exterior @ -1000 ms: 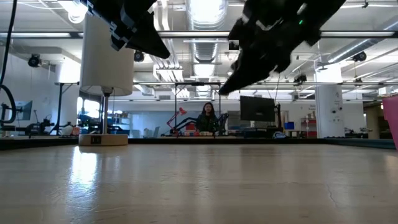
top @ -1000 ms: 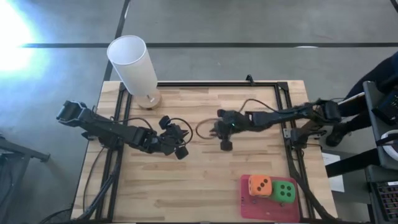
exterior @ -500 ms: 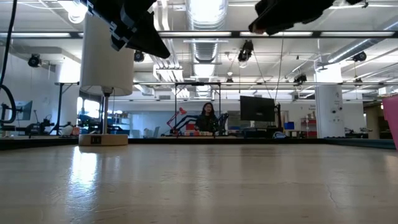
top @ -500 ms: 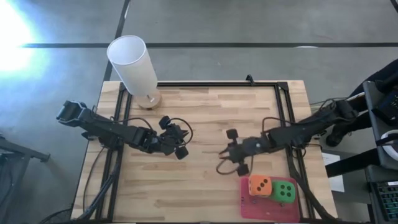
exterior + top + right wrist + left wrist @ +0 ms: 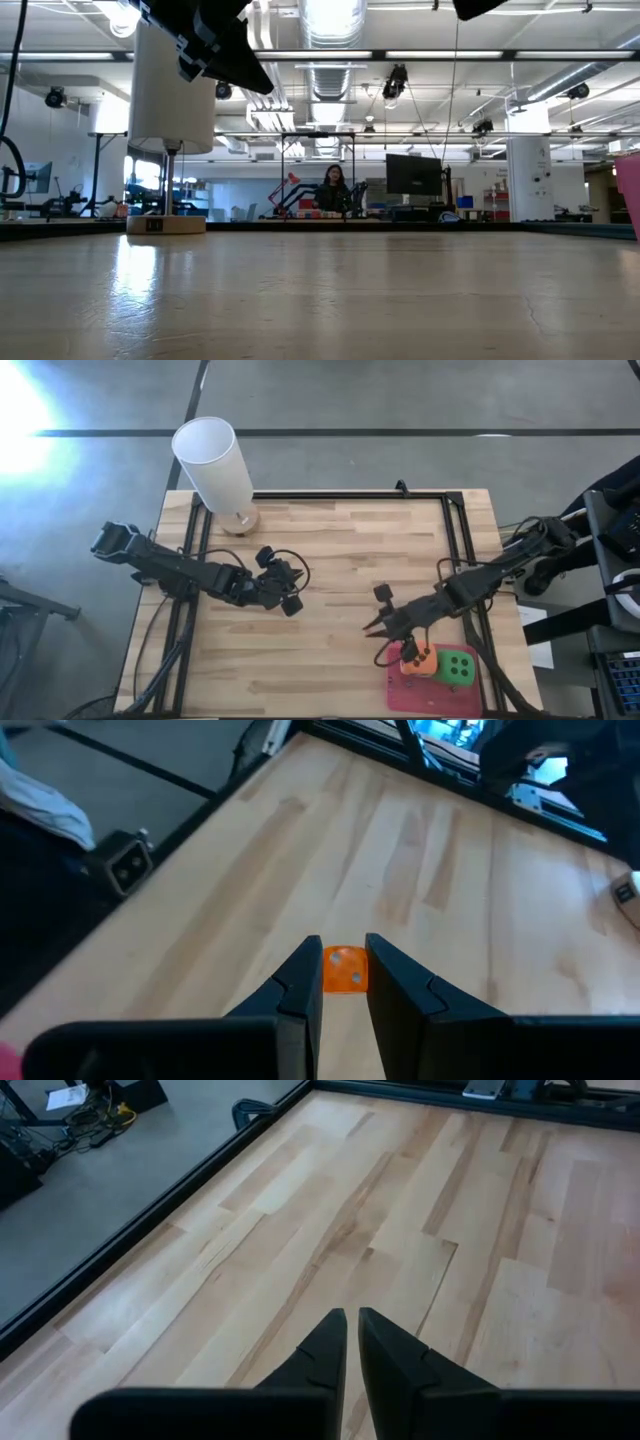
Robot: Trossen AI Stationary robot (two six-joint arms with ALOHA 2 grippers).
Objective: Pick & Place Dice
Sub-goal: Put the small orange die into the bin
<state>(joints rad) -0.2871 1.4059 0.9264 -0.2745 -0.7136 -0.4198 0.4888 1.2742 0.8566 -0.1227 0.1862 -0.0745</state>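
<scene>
A: Right hand (image 5: pixel 343 942)?
B: Nearly closed. An orange die (image 5: pixel 345 968) sits between its fingertips (image 5: pixel 305 970) and looks pinched, touching both.
A: Where is it over the table (image 5: pixel 330 550)?
B: At the pink mat's (image 5: pixel 440 695) inner top corner, near the table's front right.
A: Other dice?
B: A green die (image 5: pixel 458 668) lies on the mat. Orange (image 5: pixel 420 660) shows just beside it, partly under the hand (image 5: pixel 388 642). That's a second one, not the held die.
A: Left hand (image 5: pixel 288 595)?
B: It hangs over bare wood left of centre, fingers (image 5: pixel 325 1345) all but touching, holding nothing.
</scene>
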